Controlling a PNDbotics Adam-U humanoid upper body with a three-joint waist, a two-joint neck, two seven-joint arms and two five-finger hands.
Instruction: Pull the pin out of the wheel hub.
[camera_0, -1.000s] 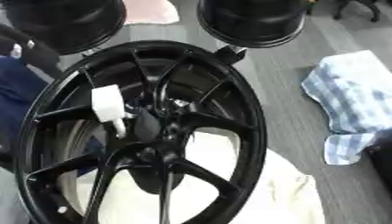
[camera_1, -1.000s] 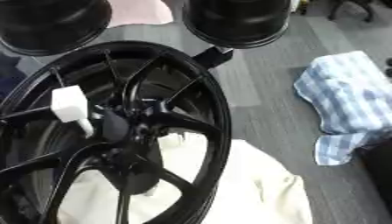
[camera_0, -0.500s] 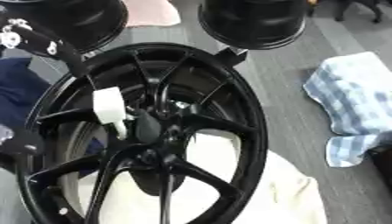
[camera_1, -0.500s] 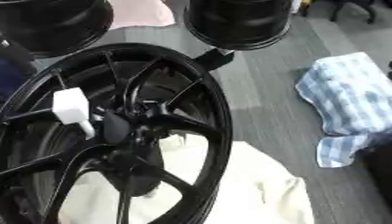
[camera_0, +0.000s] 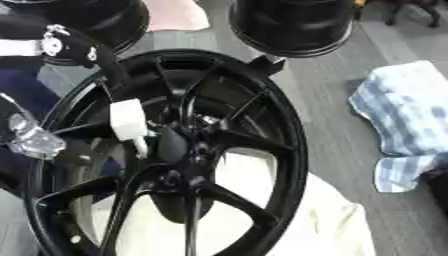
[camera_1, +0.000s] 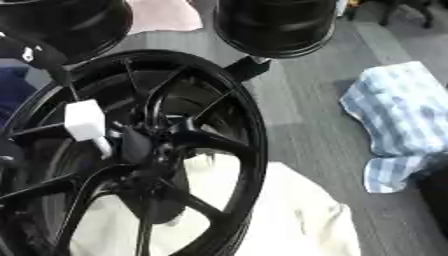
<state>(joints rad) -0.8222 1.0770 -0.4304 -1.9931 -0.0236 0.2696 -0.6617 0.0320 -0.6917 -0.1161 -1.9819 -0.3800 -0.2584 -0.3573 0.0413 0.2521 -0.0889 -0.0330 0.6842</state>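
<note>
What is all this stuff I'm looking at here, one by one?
Wheel: one, black, spoked, centre-left, tilted over the cream cloth.
Pin: one, white block head with thin shaft, at the hub.
Dark round objects: two, black, along the top edge.
Checked cloth: one, blue and white, right side.
Cream cloth: one, under the wheel, bottom.
Pink cloth: one, top edge.
Floor: grey.
Left arm: black with silver, upper left; hand at the left edge.

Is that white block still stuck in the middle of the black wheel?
Yes: the white block sits by the hub of the black wheel, its thin stem running down toward the centre, and no robot hand holds it.
</note>
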